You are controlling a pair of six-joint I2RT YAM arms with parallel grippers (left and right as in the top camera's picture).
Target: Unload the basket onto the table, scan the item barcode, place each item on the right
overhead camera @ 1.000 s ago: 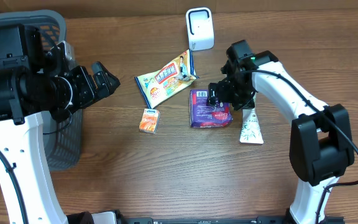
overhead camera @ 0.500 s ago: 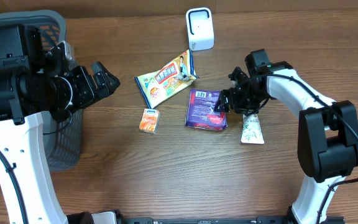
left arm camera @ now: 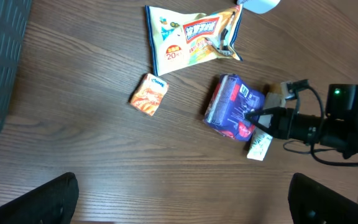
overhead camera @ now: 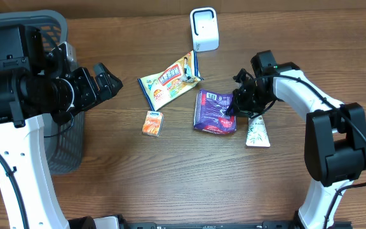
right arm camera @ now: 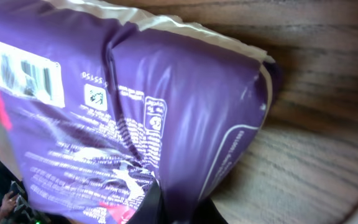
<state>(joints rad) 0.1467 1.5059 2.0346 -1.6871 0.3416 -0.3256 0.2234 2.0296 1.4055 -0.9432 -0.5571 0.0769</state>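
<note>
1. the right gripper sits at centre right of the overhead view, its jaws clenched on the right edge of the purple packet. in the right wrist view one dark finger presses into the packet's lower edge at the bottom of the frame.
2. the purple packet fills most of the right wrist view. it is creased, with a white barcode label at upper left. it looks tipped up at the gripped side, but whether it is clear of the wood i cannot tell.
3. in the left wrist view the packet lies right of centre, with the right gripper at its right edge.
4. a white sachet with green leaf print lies just beside the packet, lower right of it, under the right arm.
5. a yellow snack bag lies up and left of the packet, near it but apart.
6. a small orange packet lies well left of the packet.
7. the white scanner stands at top centre, well apart from the packet.
8. the left gripper hangs at centre left with its jaws released wide, holding nothing.
9. a grey mesh basket stands at the far left edge on the wooden table.
</note>
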